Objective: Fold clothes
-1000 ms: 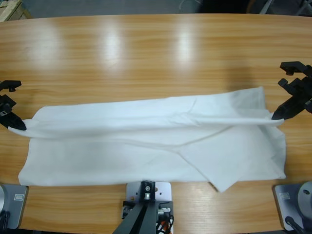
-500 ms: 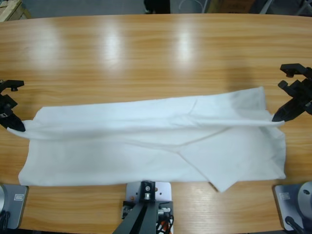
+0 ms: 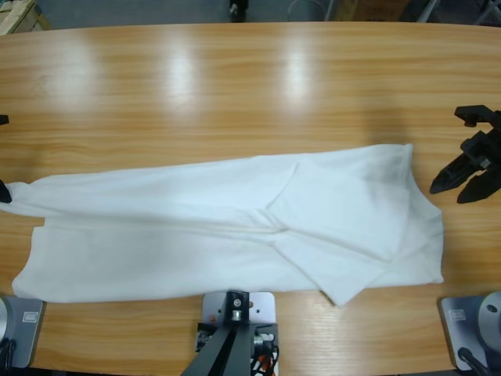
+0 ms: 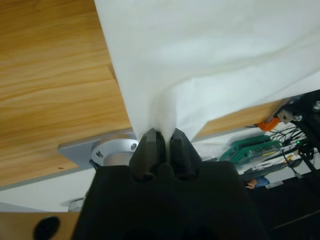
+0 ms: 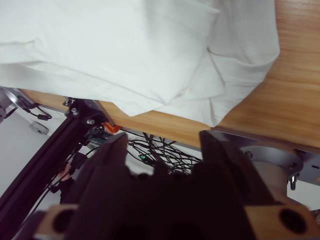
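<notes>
The left gripper has its two black jaws pressed together on a bunched fold of the white T-shirt, and the cloth fans out from the pinch toward twelve o'clock in the left wrist view. In the high view only a dark tip of this gripper shows, at the nine o'clock edge of the picture, right where the shirt's left end tapers to a narrow point.

The right gripper has its jaws spread wide with nothing between them. In the right wrist view they frame the table edge and a tangle of cables below it, with the shirt lying beyond toward twelve o'clock. In the high view this gripper sits at three o'clock, just beside the shirt's right end and apart from it, its two dark tips pointing toward the cloth.

The T-shirt lies flat as a long band across the near half of the wooden table, running from nine o'clock to three o'clock. Its right portion is doubled over itself, with a slanted fold edge near the middle and a pointed corner hanging toward six o'clock near the front edge. What looks like a sleeve hem shows at the right end, though the layers there are hard to separate. The far half of the table carries only ceiling light reflections.
</notes>
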`<state>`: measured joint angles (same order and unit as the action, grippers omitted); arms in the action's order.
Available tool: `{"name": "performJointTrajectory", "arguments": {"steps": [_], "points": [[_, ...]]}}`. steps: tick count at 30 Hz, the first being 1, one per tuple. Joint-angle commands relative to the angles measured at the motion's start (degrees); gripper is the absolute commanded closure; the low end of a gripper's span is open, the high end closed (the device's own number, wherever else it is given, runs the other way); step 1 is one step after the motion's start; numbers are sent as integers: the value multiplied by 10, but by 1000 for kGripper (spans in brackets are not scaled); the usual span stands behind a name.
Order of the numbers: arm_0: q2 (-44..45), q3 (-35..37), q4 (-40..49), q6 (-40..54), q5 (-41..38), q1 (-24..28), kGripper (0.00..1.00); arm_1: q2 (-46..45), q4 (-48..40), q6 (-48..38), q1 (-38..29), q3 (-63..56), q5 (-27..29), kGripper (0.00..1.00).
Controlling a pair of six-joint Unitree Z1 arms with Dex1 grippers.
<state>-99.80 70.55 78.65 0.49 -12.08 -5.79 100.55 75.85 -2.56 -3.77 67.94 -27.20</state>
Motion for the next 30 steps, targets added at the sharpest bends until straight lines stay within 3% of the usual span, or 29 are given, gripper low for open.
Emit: {"name": "performJointTrajectory", "arguments": {"steps": [1,8,11,14,15,17,18,19,22,26,28,30], "points": [[20,3,15,-8,-5,-15,655,4,-4,-6,-5,-12,7,0],[6,3,14,-6,-13,-22,644,1,-5,-5,-5,-13,6,0],[-3,22,8,8,-87,-35,652,0,-12,-5,-8,-14,0,23],[1,15,-74,2,-99,-82,653,-10,-31,-5,-32,-16,-1,24],[0,7,-112,2,-96,-106,656,-20,-46,-7,-43,-19,-2,67],[-33,-3,-157,-2,-84,-156,682,-50,-83,-22,-66,-37,-5,318],[-58,0,-157,-17,-75,-173,762,-61,-92,-29,-70,-45,-5,428],[-73,-2,-160,-46,-69,-188,800,-71,-100,-34,-70,-52,-5,441],[-92,-6,-196,-168,-15,-266,775,-97,-124,-46,-70,-72,-2,441],[-140,29,-215,-247,-12,-300,794,-101,-152,-54,-70,-95,-2,441],[-162,36,-230,-261,-11,-309,993,-102,-158,-54,-70,-99,-2,441],[-179,34,-255,-263,0,-319,1000,-103,-159,-54,-70,-101,-1,441]]}}
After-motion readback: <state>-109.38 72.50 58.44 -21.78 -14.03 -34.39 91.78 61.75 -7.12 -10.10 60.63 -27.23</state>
